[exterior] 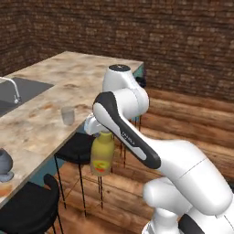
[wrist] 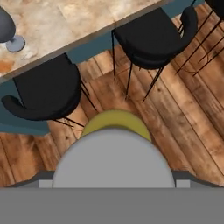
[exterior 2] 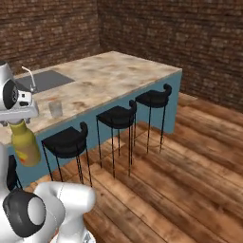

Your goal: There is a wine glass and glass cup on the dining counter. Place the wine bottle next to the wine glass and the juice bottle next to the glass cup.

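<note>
gripper [exterior: 102,132] clamped on the juice bottle [exterior: 102,157] at its cap, bottle hanging upright over the wood floor [exterior 2: 180,180], off the counter [exterior: 41,119] edge above the stools [wrist: 43,94]. cup [exterior: 67,115] on counter near that edge; wine glass [exterior: 4,164] further along.

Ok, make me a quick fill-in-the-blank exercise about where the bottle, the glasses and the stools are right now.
1. The gripper holds the juice bottle by its ____.
2. The juice bottle hangs above the wood ____, off the dining counter.
3. The glass cup stands on the counter near the edge that faces the ____.
4. The wine glass has a ____ bowl.

Missing words: cap; floor; stools; rounded
</note>
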